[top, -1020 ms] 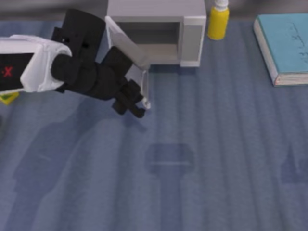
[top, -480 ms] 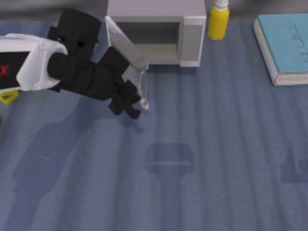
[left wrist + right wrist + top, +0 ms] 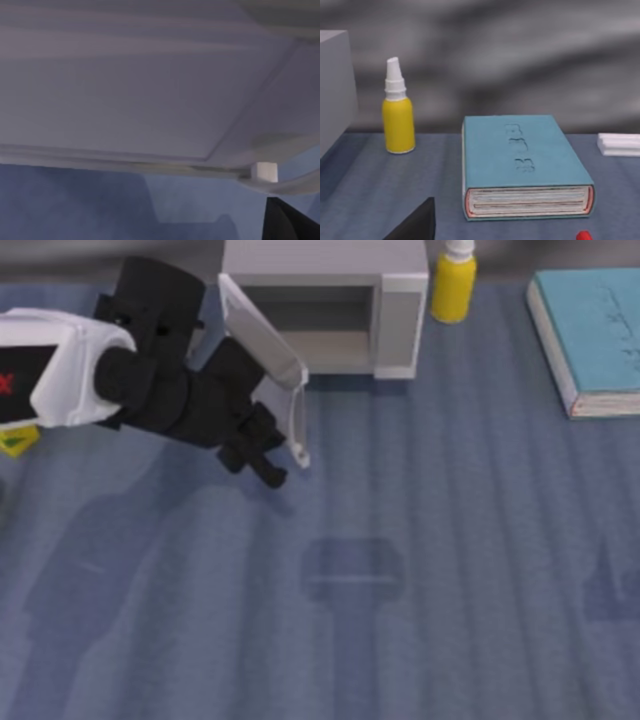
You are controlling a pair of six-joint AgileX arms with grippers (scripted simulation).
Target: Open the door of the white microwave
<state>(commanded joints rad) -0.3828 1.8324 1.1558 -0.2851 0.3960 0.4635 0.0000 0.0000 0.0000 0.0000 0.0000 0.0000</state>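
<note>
The door (image 3: 268,358) of the white microwave (image 3: 330,300) is seen swung well open. Its free edge is slightly clear of the left gripper (image 3: 262,455), just below the cavity; finger spacing cannot be told.

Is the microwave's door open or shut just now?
Open. The door stands swung out from the white microwave, baring its cavity, with the left hand at the door's free edge.

Left arm (image 3: 60,370): white shell, red marking, black wrist.
Left gripper (image 3: 262,455): black, blocky, two-fingered.
Right gripper (image 3: 415,222): black edge seen.
</note>
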